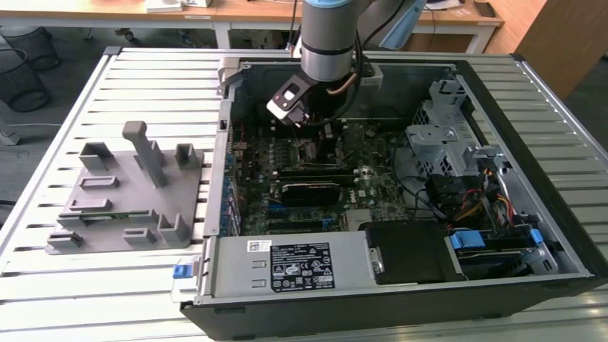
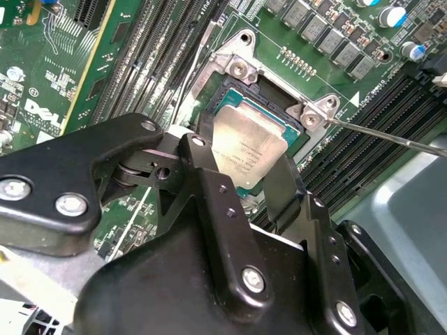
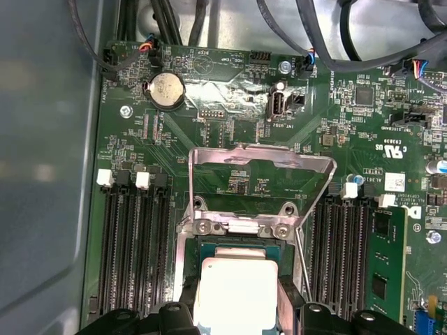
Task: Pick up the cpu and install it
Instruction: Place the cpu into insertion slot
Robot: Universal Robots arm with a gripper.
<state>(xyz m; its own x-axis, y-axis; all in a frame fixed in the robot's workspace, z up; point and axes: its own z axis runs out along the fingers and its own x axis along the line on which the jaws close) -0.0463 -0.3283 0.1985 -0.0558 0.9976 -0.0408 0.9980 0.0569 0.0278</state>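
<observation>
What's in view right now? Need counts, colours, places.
silvery square cpu: one, silver top, at the motherboard socket
green motherboard: one, green, inside the case
open black computer case: one, black, on the table
hinged metal socket plate: one, silvery, raised open beside the cpu
round coin battery: one, silver, on the motherboard
grey plastic holder with posts: one, grey, on the table, exterior view's left of the case
pale slatted metal table: one, pale grey, under everything
black end effector: one, black, closed on the cpu
</observation>
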